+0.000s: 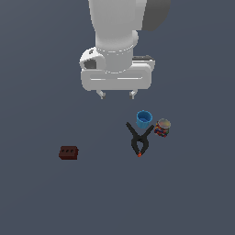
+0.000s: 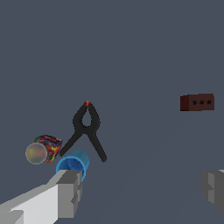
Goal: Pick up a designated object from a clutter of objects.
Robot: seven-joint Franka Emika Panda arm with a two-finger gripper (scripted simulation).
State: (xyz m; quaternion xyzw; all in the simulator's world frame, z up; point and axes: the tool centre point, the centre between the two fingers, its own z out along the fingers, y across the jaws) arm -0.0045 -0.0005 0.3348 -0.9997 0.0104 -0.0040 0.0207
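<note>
Four items on grey floor: dark red-brown rectangular block w/ three holes (image 1: 68,153) (image 2: 197,102) well apart from blue cup (image 1: 143,119) (image 2: 73,164). White gripper (image 1: 117,95) (image 2: 142,188) above, fingers apart, holding nothing.

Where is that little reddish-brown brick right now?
The brick lies alone on the floor at the exterior view's left, well apart from the clamp, blue cup and can clustered to its right; the open hand hovers above, holding nothing.

Flat, dim, even simulator lighting on a dark grey ground, without cast shadows, glare or blur.
</note>
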